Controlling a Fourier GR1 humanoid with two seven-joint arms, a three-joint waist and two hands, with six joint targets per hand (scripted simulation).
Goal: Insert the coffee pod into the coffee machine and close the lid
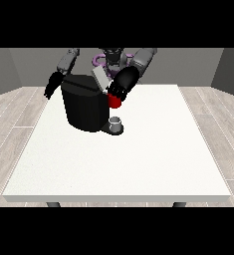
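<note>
Hand at view's right (119, 88) hovers at coffee machine (83, 107) top, beside raised lid (100, 78), above red thing at machine (114, 101); finger state unclear. Grey thing (116, 121) sits below on drip base, a cup. Other hand (52, 85) farther off, unreadable.

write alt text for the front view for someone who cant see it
A humanoid robot behind a large white table reaches the black hand at the view's right to the top of a boxy black coffee machine, beside a red thing at the machine. A small grey cup-shaped thing sits at the machine's base; the other black hand hangs at the view's left.
</note>
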